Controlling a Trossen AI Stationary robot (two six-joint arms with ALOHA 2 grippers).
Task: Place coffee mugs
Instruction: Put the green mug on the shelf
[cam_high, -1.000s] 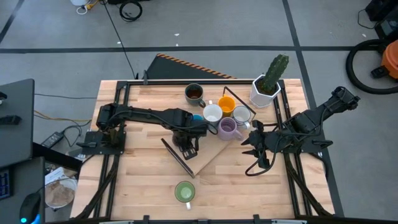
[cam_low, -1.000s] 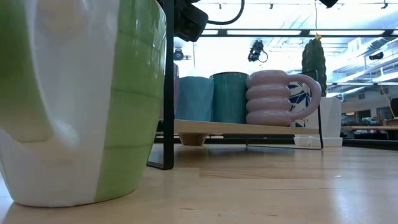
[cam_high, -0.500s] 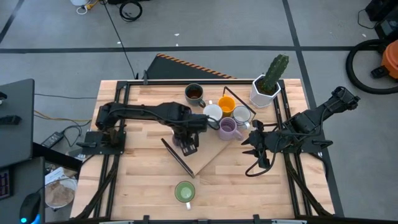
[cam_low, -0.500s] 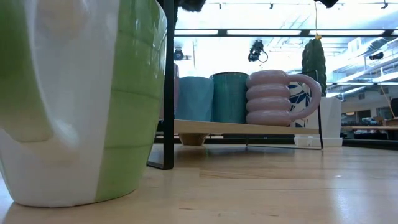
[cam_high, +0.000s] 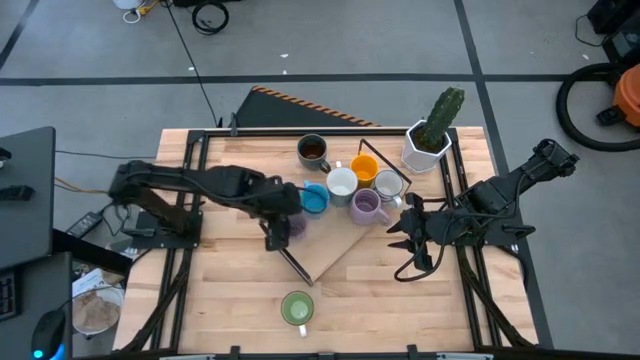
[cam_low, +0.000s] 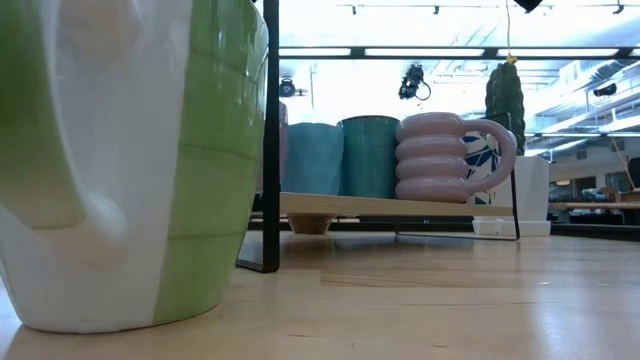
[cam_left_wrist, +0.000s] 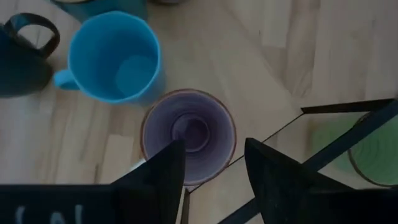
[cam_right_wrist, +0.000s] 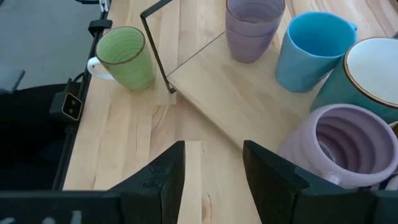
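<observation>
Left arm: I am watching it pulling back toward the left of the high view; a second ago it was stretching to mid-table.
Left gripper (cam_high: 277, 232): its jaws are standing spread above the purple mug (cam_high: 292, 225), gripping nothing.
Purple mug: it is now sitting free on the wooden board (cam_high: 340, 245), just left of centre, beside the blue mug (cam_high: 314, 198).
Green mug (cam_high: 297, 308): it is resting unchanged at the bottom centre.
Other mugs: they are clustering at upper centre.
Right gripper (cam_high: 408, 243): it is waiting unmoved right of centre, jaws parted and empty.
</observation>
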